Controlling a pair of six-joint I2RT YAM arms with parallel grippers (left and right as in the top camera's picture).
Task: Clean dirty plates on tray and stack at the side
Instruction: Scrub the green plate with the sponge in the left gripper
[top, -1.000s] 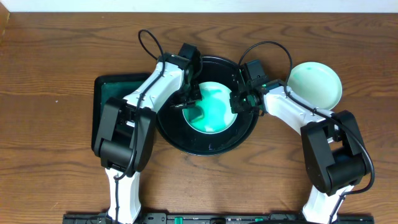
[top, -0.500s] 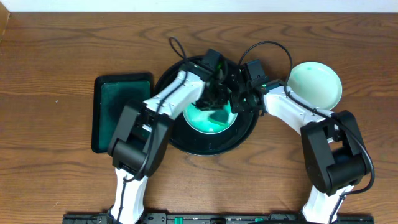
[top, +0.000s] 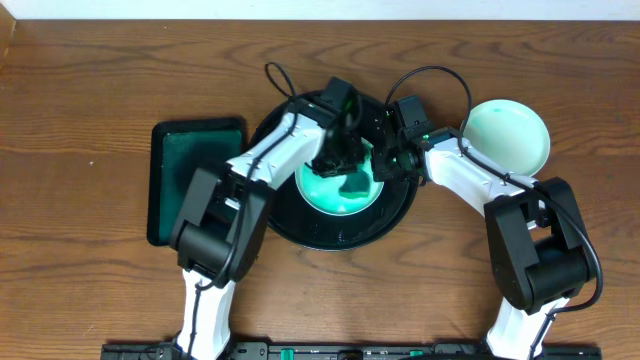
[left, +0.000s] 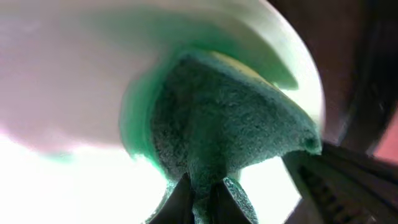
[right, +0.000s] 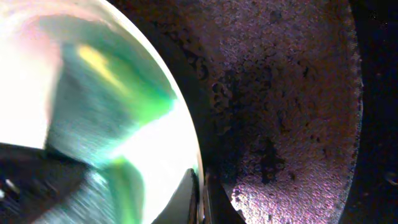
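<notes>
A plate with a teal-green smear lies in the black round tray. My left gripper is shut on a green sponge and presses it onto the plate's middle. In the left wrist view the sponge sits between the fingers, against the plate. My right gripper is shut on the plate's right rim. In the right wrist view its fingers pinch the rim of the plate over the tray. A clean pale turquoise plate lies on the wood tabletop at the right.
A rectangular dark green tray lies on the table left of the black tray. Both arms cross over the black tray and nearly meet above the plate. Wood-grain tabletop surrounds everything.
My left gripper has swept with the sponge from the plate's left side to its middle-right, then edged slightly left. The right gripper has kept its hold on the rim.
</notes>
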